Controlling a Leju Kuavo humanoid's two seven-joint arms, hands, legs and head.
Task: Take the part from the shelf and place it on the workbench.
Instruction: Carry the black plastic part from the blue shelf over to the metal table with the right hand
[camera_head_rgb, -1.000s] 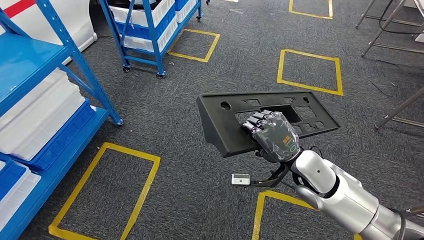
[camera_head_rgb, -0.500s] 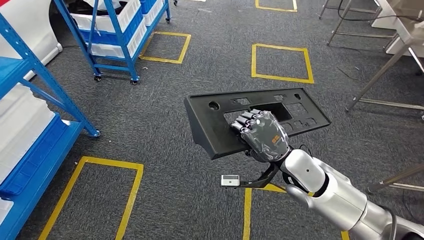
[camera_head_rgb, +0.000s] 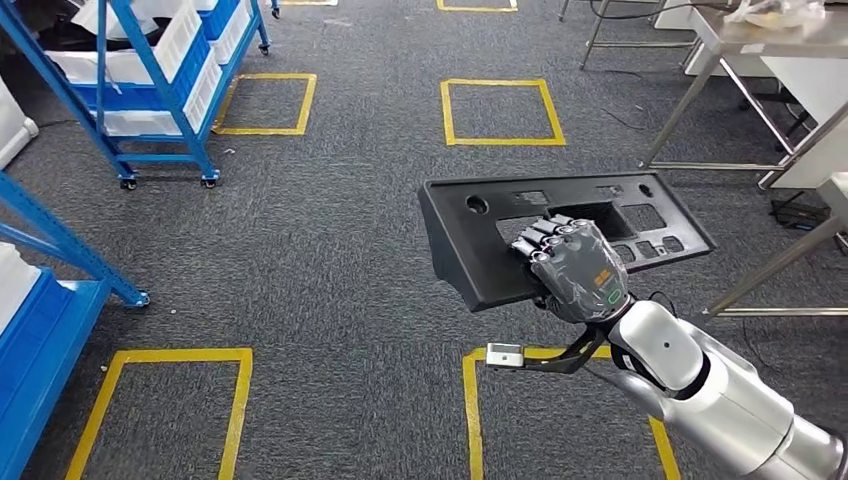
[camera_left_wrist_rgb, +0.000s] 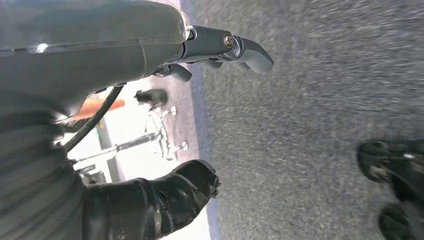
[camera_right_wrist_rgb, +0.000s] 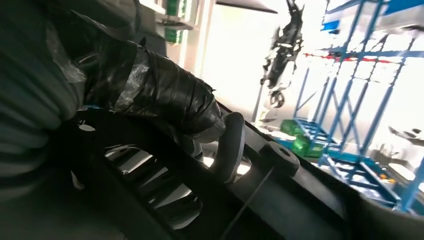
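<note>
A long black plastic panel (camera_head_rgb: 480, 245) with several cut-out openings hangs above the grey carpet, held flat by my right hand (camera_head_rgb: 570, 268). The hand's fingers hook into the smaller opening left of the panel's large middle one. In the right wrist view the thumb (camera_right_wrist_rgb: 165, 95) presses against the dark underside of the panel (camera_right_wrist_rgb: 280, 200). My left hand (camera_left_wrist_rgb: 200, 115) hangs over the carpet with its fingers apart and nothing between them. A metal-legged workbench (camera_head_rgb: 760, 40) stands at the far right, its top partly cut off by the frame.
Blue shelf racks with white bins stand at the far left (camera_head_rgb: 150, 60) and at the near left (camera_head_rgb: 40, 300). Yellow tape squares (camera_head_rgb: 497, 110) mark the carpet. Table legs (camera_head_rgb: 780, 265) slant close by the panel's right end.
The whole scene has slid leftward as the camera turned right; the workbench has come further into view at the right. The panel stays in my right hand's grip.
</note>
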